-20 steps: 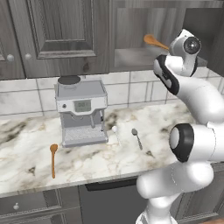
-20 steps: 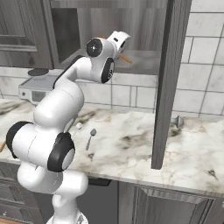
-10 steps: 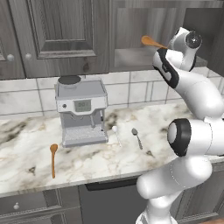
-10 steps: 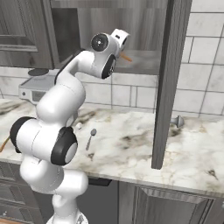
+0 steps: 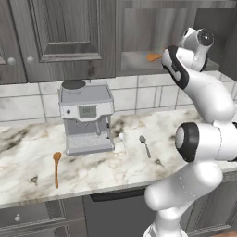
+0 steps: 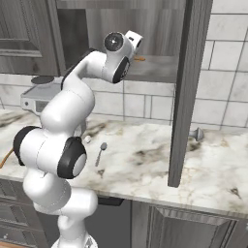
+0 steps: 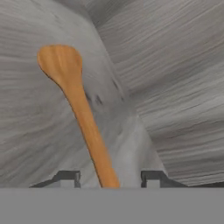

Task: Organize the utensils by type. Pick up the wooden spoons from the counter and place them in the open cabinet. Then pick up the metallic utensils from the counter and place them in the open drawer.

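I saw one orange-brown wooden spoon lying inside the open cabinet, bowl pointing inward. The other wooden spoon lay on the counter; two silvery spoons sat near the middle

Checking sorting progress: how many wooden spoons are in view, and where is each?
2. One wooden spoon is inside the open cabinet, between the gripper fingertips. The other wooden spoon lies on the counter, left of the coffee machine. Others may be hidden.

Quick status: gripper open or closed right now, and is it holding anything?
Gripper: jaws stand apart either side of the wooden spoon handle inside the open cabinet; no visible clamp, so open.
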Robot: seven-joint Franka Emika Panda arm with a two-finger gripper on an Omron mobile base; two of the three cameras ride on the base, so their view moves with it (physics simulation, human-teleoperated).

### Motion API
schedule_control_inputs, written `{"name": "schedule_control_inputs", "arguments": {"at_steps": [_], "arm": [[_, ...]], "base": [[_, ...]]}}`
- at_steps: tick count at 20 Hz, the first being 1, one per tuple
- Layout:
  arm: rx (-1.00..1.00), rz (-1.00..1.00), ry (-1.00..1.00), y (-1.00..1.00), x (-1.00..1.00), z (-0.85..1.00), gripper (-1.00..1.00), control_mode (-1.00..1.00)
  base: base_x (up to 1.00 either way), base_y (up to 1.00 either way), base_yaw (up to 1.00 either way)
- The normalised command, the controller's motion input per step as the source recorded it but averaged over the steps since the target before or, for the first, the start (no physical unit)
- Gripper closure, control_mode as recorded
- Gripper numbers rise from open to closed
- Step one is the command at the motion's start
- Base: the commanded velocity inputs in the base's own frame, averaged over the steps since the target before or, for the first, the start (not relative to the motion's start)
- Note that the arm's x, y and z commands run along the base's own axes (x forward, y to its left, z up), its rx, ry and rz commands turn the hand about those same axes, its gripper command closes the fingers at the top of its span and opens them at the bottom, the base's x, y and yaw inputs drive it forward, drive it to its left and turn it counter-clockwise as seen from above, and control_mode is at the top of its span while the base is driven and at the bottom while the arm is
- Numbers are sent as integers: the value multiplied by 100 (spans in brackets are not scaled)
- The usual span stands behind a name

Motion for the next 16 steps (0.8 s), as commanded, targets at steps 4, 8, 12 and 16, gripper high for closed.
{"name": "schedule_control_inputs", "arguments": {"at_steps": [4,8,12,16], "arm": [[0,0,0,3,12,0,-100,-100],[0,0,0,11,-4,0,-100,-100],[0,0,0,18,-46,0,-100,-100],[0,0,0,16,-83,0,-100,-100]], "base": [[0,0,0],[0,0,0],[0,0,0],[0,0,0]]}}
